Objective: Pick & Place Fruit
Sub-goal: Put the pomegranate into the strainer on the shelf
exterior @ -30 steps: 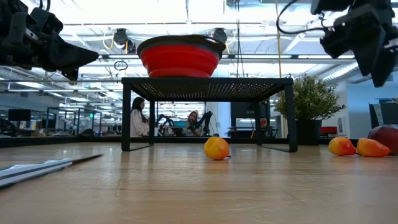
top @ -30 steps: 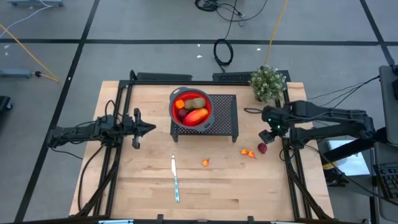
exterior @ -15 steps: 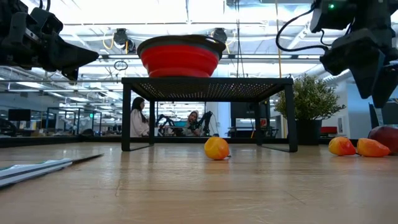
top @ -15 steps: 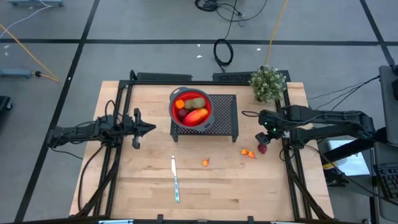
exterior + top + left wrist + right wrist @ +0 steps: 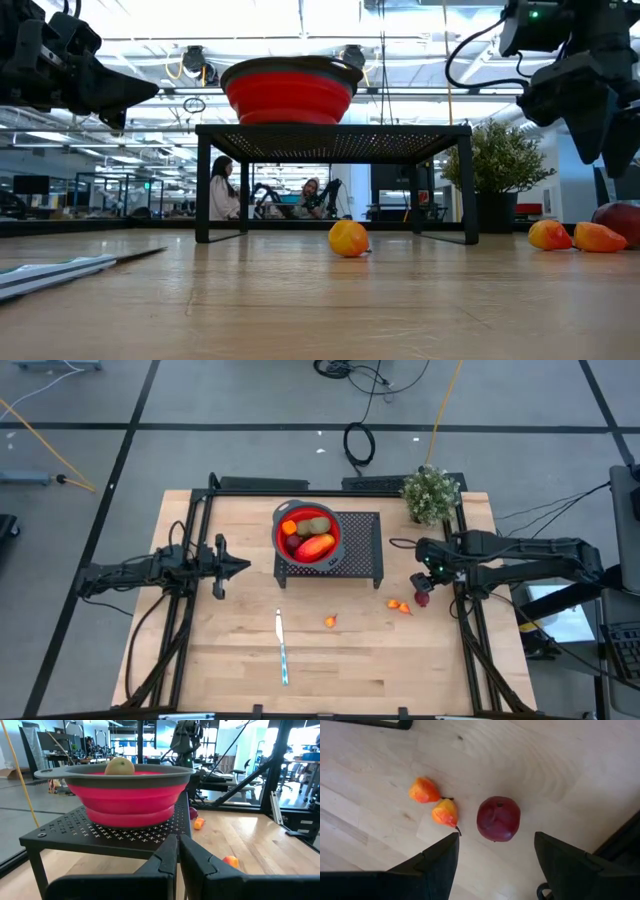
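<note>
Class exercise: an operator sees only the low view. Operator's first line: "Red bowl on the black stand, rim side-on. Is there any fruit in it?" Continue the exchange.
Observer: Yes. The high view shows the red bowl holding a red-orange oval fruit, a kiwi-like fruit and a small orange piece.
Operator: Which fruit is the right gripper over?
Observer: The right gripper hangs open above the dark red fruit, per its wrist view.
Operator: And the left gripper?
Observer: The left gripper is shut and empty, facing the stand.

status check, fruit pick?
Right gripper open above dark red fruit. Left gripper shut, waiting beside rack. Two small orange fruits lie close beside it.
</note>
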### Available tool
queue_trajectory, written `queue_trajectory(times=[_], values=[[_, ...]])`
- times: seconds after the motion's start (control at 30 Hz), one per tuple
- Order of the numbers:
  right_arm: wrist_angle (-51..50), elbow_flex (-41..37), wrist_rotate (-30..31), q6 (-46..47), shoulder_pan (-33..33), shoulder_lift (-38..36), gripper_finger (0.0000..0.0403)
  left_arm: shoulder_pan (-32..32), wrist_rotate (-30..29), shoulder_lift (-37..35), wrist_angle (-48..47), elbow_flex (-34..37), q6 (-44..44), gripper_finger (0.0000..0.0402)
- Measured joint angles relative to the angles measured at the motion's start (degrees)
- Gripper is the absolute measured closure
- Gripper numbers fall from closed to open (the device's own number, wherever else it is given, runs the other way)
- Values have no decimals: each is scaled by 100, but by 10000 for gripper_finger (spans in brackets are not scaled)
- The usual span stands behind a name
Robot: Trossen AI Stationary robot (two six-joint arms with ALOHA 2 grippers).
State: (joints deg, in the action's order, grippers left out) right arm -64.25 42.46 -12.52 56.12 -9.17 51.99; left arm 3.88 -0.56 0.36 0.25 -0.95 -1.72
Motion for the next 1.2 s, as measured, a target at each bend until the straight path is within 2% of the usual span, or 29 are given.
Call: queue_trajectory(times=[0.53, 0.67, 1.2], values=[[-29, 0, 25, 129, 299, 0, 151, 0, 0, 0, 0, 0, 0, 380], [-40, 0, 229, 256, 364, 0, 151, 0, 0, 0, 0, 0, 0, 380], [101, 0, 1003, 1433, 1693, 149, 151, 0, 0, 0, 0, 0, -2, 380]])
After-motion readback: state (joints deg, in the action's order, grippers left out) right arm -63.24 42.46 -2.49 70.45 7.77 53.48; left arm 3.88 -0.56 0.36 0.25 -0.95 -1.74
